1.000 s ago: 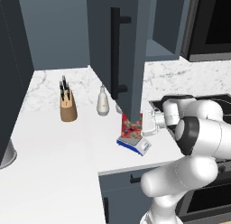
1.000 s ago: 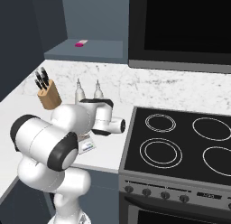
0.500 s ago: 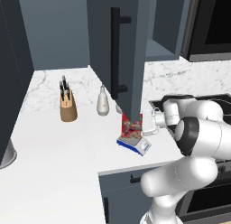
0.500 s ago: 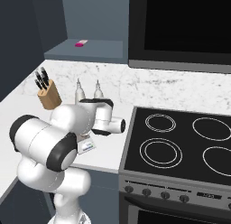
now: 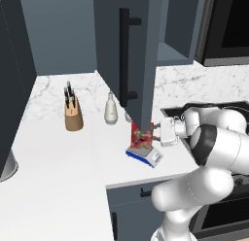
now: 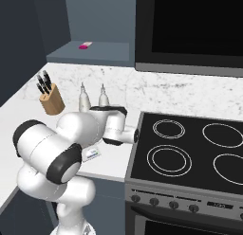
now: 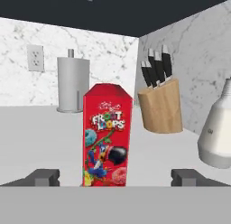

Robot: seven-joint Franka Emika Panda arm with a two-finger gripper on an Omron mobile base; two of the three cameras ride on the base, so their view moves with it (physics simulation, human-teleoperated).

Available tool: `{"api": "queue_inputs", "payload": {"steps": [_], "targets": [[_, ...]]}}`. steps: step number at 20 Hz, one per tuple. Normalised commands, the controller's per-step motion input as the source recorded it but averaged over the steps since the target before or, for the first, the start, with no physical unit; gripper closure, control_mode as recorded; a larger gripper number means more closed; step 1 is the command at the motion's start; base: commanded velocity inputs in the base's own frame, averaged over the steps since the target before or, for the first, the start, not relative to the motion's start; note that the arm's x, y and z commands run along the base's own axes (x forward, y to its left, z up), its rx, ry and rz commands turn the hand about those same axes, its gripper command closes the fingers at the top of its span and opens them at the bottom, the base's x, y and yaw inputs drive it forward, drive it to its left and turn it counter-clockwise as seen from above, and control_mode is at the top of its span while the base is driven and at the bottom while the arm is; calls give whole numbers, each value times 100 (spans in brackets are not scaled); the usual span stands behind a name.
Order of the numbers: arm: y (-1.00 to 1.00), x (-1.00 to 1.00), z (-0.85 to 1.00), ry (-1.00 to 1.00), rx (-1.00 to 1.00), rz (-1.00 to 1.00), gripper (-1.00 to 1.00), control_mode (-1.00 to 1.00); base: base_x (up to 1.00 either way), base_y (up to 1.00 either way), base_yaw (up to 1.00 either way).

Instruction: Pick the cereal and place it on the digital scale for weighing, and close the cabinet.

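The cereal point(image 7: 107, 136) was seen upright on the digital scale point(image 5: 144, 156) — straight ahead of the gripper point(image 7: 115, 178). The jaws were spread wide, nothing pinched — the cabinet point(image 5: 127, 50) door was left open above.

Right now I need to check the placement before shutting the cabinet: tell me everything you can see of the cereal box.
The cereal box is a slim red carton, apparently cardboard, printed with a cartoon bird and coloured rings. It stands upright on the scale near the counter's front edge, below the open cabinet door. The gripper is open, its fingertips apart on either side of the box, not touching it.
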Motion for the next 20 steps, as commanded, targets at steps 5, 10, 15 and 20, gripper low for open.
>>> {"api": "queue_inputs", "payload": {"steps": [5,10,15,20], "targets": [[-15,-33,16,-12,1,0,-100,-100,0,0,0],[-19,-49,64,-27,1,0,-100,-100,0,0,0],[-10,-71,97,-30,0,0,-100,-100,0,0,0],[11,-89,100,-56,-4,0,-100,-100,0,0,0]]}}
